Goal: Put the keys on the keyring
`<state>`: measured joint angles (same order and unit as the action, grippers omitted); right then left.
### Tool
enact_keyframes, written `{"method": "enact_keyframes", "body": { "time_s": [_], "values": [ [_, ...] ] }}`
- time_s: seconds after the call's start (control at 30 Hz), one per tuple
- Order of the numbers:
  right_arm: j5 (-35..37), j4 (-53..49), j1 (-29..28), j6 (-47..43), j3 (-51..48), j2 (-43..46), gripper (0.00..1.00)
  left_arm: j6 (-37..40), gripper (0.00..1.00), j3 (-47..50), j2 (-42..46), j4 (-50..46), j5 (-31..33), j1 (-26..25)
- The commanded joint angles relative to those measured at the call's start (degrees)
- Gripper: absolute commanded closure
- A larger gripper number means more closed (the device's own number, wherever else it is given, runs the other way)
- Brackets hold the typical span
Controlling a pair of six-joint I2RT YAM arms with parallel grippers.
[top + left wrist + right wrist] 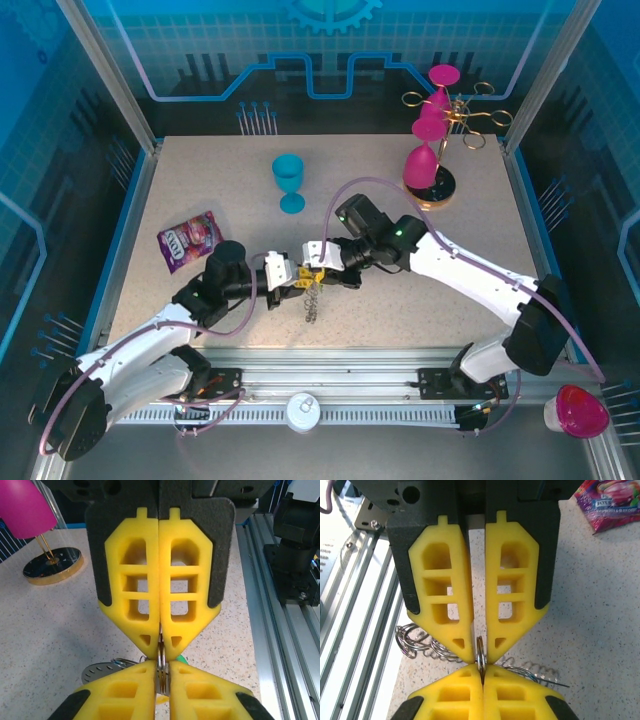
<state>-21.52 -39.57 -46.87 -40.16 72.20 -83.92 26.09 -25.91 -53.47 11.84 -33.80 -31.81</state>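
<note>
Grey metal rail (350, 385) runs along the near edge of the speckled table (450, 310), with both arms bolted to it.

Just beyond, mid-table, the two grippers meet tip to tip. The left gripper (161, 647) has its yellow fingers slightly apart around a thin split ring (161, 669) seen edge-on. The right gripper (479, 652) faces it, its fingers pressed together on the same ring.

The keys (100, 670) hang right beside this pinch: a flat grey blade to one side, a green tag (183, 659) peeping out on the other, and a yellowish piece (161, 699) below.

The keyring (412, 642), silver wire with a frilly, coiled edge, curls close behind the right fingertips. From overhead it trails from the pinch toward the near edge. I cannot tell whether the pinched ring belongs to the keys or to the keyring.

By my judgement everything here is very light, hard and slick. The keys will swing freely, and the frilly loop looks floppy enough to sag. The safest hold is flat across a ring's faces, close to where it must be threaded.

Farther back lie a purple sweet bag (188, 240) and a blue goblet (289, 180). Farthest, pink goblets (425, 160) hang on a gold rack (465, 120).
</note>
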Motion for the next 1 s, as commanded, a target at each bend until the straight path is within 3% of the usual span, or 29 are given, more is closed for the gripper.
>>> {"method": "enact_keyframes", "body": {
  "time_s": [0.0, 0.17, 0.27, 0.43, 0.73, 0.83, 0.97],
  "values": [
    [-0.4, -4.7, -2.7, -2.4, 4.2, -1.4, 1.00, 1.9, 0.90, -2.6, -0.5, -1.3, 1.1, -0.4],
    [-1.4, -1.5, -1.7, 0.5, 2.4, 0.1, 0.98, 1.7, 1.00, -1.9, 0.4, 0.0, 1.5, -0.4],
    [-4.9, 5.7, 1.3, 4.7, -3.1, 4.5, 0.76, 0.7, 1.00, -0.7, 1.4, 2.8, 1.1, -0.4],
    [-9.0, 15.2, 4.7, 8.1, -11.1, 8.8, 0.63, -1.1, 1.00, 2.2, 2.6, 10.0, -3.2, -0.3],
    [-12.0, 17.6, 5.2, 8.5, -13.0, 9.5, 0.62, -2.4, 1.00, 3.0, 2.8, 12.5, -4.6, -0.4],
    [-12.6, 17.9, 5.2, 8.6, -12.6, 9.2, 0.65, -2.7, 1.00, 3.0, 2.8, 12.8, -4.8, -0.4],
    [-13.0, 17.4, 5.2, 8.2, -12.3, 8.6, 0.78, -3.2, 1.00, 3.3, 2.8, 13.6, -4.8, -0.3]
  ]
}}
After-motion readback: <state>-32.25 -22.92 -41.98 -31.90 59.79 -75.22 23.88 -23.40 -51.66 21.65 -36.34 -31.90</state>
